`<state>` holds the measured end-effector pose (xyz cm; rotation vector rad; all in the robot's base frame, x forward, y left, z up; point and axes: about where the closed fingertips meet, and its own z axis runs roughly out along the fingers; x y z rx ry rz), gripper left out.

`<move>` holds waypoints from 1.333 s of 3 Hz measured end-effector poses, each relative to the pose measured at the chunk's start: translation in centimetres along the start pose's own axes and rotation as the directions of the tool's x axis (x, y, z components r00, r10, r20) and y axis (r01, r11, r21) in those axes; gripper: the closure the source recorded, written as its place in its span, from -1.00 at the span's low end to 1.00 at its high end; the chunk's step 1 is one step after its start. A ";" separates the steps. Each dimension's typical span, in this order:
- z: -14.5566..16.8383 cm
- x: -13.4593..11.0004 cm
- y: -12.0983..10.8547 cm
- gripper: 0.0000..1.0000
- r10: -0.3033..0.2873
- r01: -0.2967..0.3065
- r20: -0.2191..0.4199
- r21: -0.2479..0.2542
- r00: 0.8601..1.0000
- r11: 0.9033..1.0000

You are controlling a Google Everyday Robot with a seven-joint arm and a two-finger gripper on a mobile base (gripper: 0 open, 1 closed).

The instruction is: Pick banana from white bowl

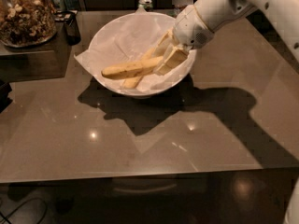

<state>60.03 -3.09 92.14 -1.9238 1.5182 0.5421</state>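
The white bowl (135,93), lined with crumpled white paper, stands at the back middle of the table. The banana (131,69), thick and deep yellow, lies nearly level above the bowl's middle with its free tip pointing left. My gripper (169,59) is inside the bowl's right side and is shut on the banana's right end. A slimmer, paler banana (134,81) lies diagonally under it, partly hidden by the banana and the gripper. My white arm reaches in from the upper right.
A glass jar of nuts (25,15) stands on a dark raised surface at the back left, with a dark object (71,26) beside it. A bottle top (145,3) shows behind the bowl. The brown table (140,139) ends at its front edge near the bottom.
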 end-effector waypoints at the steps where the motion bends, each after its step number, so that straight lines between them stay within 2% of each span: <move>1: -3.0 -3.2 1.1 1.00 -0.073 0.069 0.069 0.064 0.995 0.996; 2: -5.5 -5.9 3.7 1.00 -0.108 0.090 0.137 0.128 0.985 0.988; 3: -7.0 -6.9 7.9 1.00 -0.081 0.049 0.162 0.193 0.983 0.980; 4: -7.0 -6.9 7.9 1.00 -0.081 0.049 0.162 0.193 0.983 0.980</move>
